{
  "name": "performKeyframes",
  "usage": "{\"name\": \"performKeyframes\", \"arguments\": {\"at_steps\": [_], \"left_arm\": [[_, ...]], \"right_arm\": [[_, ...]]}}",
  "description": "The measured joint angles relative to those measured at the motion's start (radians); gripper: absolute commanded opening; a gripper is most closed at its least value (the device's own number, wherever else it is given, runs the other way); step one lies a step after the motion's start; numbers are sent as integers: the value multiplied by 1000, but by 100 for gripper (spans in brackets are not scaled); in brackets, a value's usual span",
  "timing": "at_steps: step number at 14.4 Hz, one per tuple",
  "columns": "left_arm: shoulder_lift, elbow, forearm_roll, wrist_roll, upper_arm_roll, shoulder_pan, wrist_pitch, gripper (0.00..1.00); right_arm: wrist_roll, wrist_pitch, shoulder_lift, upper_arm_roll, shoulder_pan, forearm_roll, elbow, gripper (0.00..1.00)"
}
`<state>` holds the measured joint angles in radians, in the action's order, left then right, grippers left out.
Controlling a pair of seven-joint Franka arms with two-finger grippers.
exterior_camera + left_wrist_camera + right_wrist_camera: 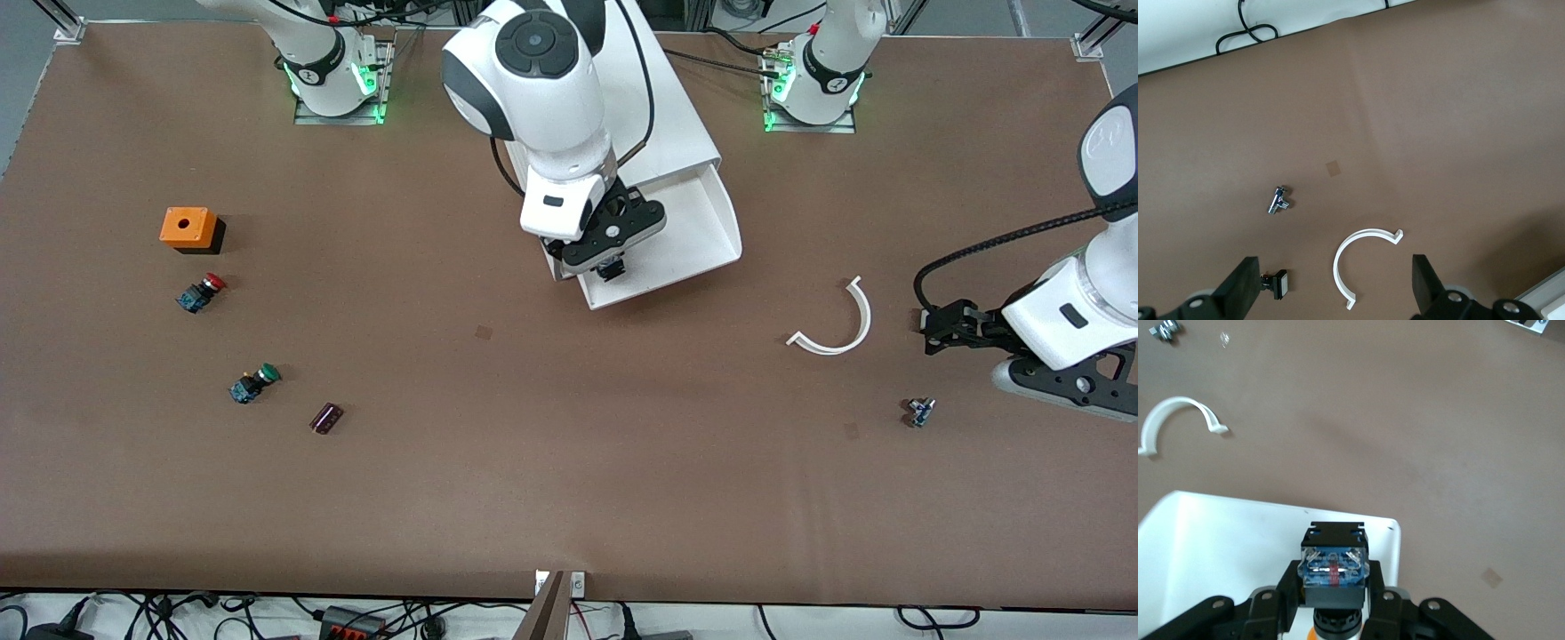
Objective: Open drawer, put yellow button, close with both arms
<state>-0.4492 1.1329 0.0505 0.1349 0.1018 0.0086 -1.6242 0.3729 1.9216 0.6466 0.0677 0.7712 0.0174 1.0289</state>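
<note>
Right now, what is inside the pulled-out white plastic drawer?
The drawer's visible white floor looks bare. The right gripper, shut on the yellow button, hangs over its front corner and hides the part underneath.

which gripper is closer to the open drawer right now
Right. The right gripper hangs directly over the open drawer, shut on the yellow button. The left gripper is open, off toward the left arm's end of the table, beside the white curved clip.

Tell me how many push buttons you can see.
3: the yellow button in the right hand over the open drawer; the red button and green button on the table, green nearer the camera.
</note>
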Motion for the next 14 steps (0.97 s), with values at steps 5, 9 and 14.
{"name": "performKeyframes", "arguments": {"at_steps": [5,9,14], "left_arm": [[11,-1,0,-98,4,11,0,100],[11,-1,0,-110,8,10,0,100],[11,-1,0,-111,7,16,1,100]], "right_arm": [[66,15,48,0,43,0,-2,0],[92,29,83,1,46,22,-3,0],[143,44,112,2,78,30,-6,0]]}}
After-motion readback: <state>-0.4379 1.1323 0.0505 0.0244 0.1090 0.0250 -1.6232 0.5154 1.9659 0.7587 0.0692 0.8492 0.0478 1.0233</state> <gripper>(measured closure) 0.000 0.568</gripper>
